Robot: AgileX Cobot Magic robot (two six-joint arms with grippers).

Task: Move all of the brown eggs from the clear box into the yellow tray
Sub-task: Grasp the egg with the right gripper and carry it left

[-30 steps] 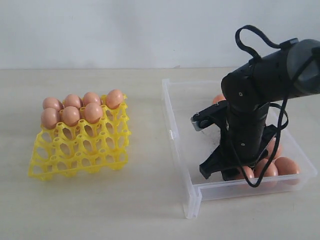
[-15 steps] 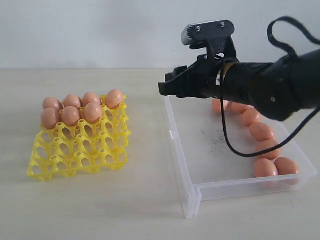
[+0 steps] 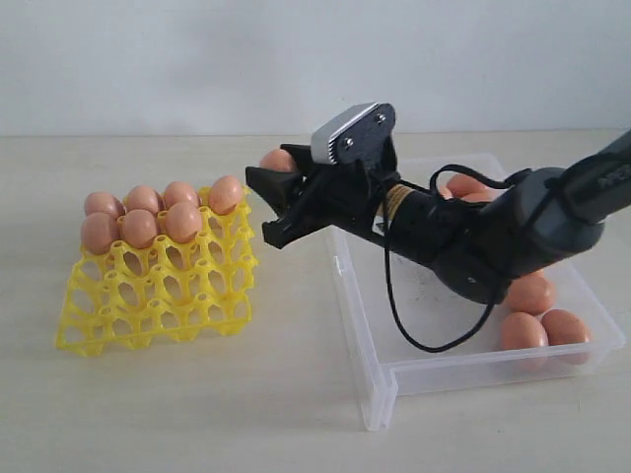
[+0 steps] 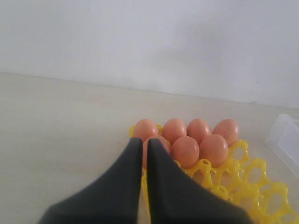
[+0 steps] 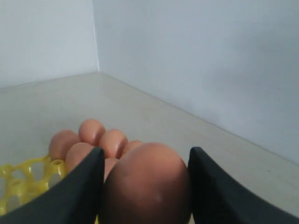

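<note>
While the right end effector (image 3: 264, 205) had been down in the 5 o'clock corner of the clear box (image 3: 360, 325) a second before, it now hung in the air across that box's 9 o'clock wall, jaws set apart and clamped on one brown egg (image 5: 147, 184).

- Carried item: the egg was lifted clear of the box and sat just off the 2 o'clock corner of the yellow tray (image 3: 148, 296), not yet over a cup.
- Seated eggs (image 3: 139, 228): seven, unchanged, filling the tray's 12 o'clock rows; the cups toward 6 o'clock were vacant.
- Loose eggs (image 3: 530, 293): several were left along the box's 3 to 5 o'clock side.
- Left end effector (image 4: 143, 142): closed on nothing, pointed at the tray.
- Bench (image 3: 296, 414): carried both containers, set apart.

Judged status: one more transfer was under way; placing it and emptying the box remained.
</note>
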